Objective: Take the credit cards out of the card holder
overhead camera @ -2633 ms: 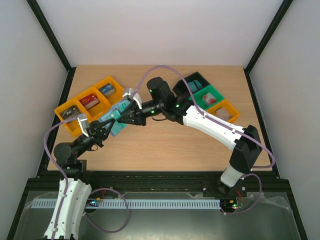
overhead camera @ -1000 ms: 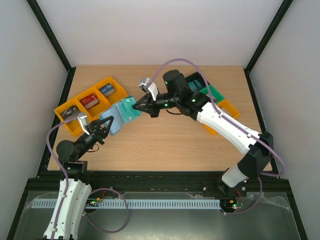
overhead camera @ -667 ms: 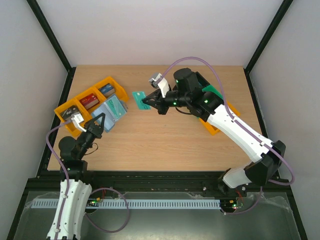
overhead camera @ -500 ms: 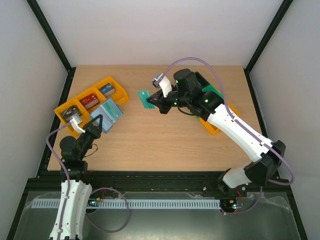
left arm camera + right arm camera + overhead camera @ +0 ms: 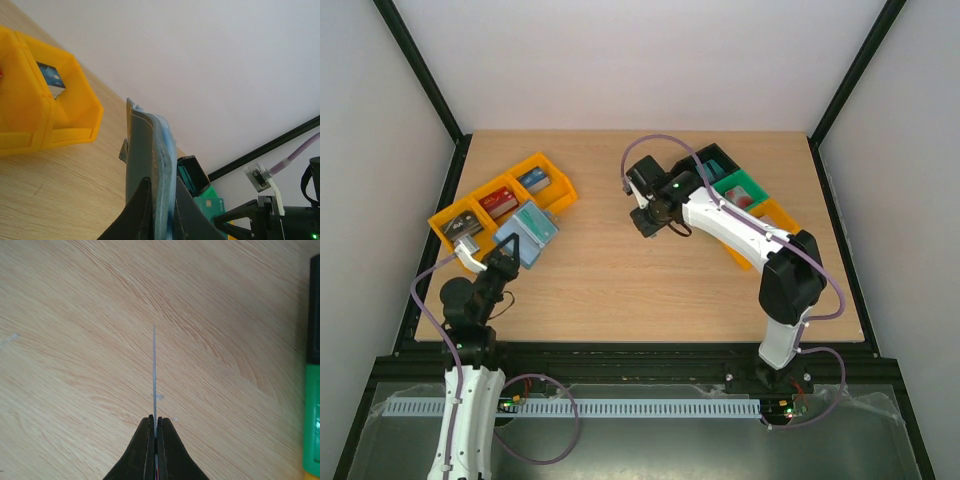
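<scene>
My left gripper (image 5: pixel 510 250) is shut on the blue card holder (image 5: pixel 527 232) and holds it tilted above the table beside the orange trays. In the left wrist view the card holder (image 5: pixel 150 160) stands edge-on, clamped between the black fingers of that gripper (image 5: pixel 159 192). My right gripper (image 5: pixel 642 218) points down over the table's middle. It is shut on a credit card (image 5: pixel 154 375), seen edge-on as a thin pale line above the wood; the right gripper (image 5: pixel 155 419) pinches its near end. From above, that card is hidden by the gripper. In the left wrist view the same teal-green card (image 5: pixel 215 205) with a chip shows at the right.
A row of orange trays (image 5: pixel 470 212) with red, blue and grey blocks sits at the left. A black tray (image 5: pixel 705 160), a green tray (image 5: pixel 725 185) and an orange tray (image 5: pixel 775 215) stand at the back right. The green tray's edge (image 5: pixel 312 415) lies right of the held card.
The right gripper pulled the card out of the holder, carried it right, then turned to point down over the table's middle. The left gripper drew the holder back left toward the orange trays.
</scene>
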Controlling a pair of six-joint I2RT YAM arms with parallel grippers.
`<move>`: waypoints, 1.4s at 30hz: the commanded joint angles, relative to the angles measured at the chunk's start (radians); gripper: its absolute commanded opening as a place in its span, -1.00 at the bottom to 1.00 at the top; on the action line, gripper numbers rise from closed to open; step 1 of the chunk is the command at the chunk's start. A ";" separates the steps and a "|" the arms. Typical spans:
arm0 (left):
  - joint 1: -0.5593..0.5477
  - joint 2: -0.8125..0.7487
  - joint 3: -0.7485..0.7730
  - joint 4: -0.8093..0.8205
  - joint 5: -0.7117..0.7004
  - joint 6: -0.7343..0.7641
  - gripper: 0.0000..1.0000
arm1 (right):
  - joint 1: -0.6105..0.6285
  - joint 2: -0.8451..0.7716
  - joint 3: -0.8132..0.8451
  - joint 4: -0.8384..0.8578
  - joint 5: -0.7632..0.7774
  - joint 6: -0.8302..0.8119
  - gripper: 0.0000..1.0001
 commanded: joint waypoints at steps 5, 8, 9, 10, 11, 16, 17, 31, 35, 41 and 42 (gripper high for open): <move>0.008 -0.015 -0.011 0.004 -0.008 -0.018 -0.95 | -0.003 -0.024 0.014 -0.085 0.119 -0.024 -0.97; 0.010 -0.017 -0.013 0.003 -0.007 -0.017 -0.95 | -0.003 -0.022 0.014 -0.090 0.144 -0.029 -0.97; 0.011 -0.018 -0.014 0.001 -0.004 -0.018 -0.95 | -0.004 -0.024 0.015 -0.091 0.147 -0.032 -0.97; 0.010 -0.017 -0.015 0.000 -0.001 -0.021 -0.95 | -0.003 -0.024 0.018 -0.092 0.150 -0.033 -0.97; 0.011 -0.016 -0.018 -0.003 0.004 -0.026 -0.95 | -0.003 -0.025 0.021 -0.092 0.152 -0.033 -0.97; -0.010 0.001 -0.049 -0.052 0.074 -0.118 -0.95 | -0.003 -0.029 0.024 -0.094 0.140 -0.030 -0.97; -0.028 0.014 -0.054 -0.066 0.076 -0.129 -0.95 | -0.002 -0.029 0.023 -0.094 0.139 -0.028 -0.97; -0.241 0.440 -0.093 -0.106 -0.107 -0.250 -0.81 | -0.002 -0.072 -0.054 -0.046 0.084 -0.052 -0.97; -0.236 0.435 -0.072 -0.246 -0.217 -0.232 -0.23 | -0.002 -0.089 -0.059 -0.043 0.071 -0.052 -0.97; -0.183 0.366 0.010 -0.475 -0.284 -0.195 0.41 | -0.002 -0.100 -0.039 -0.053 0.054 -0.046 -0.97; -0.173 0.351 0.031 -0.521 -0.290 -0.192 0.48 | -0.002 -0.102 -0.038 -0.054 0.050 -0.044 -0.97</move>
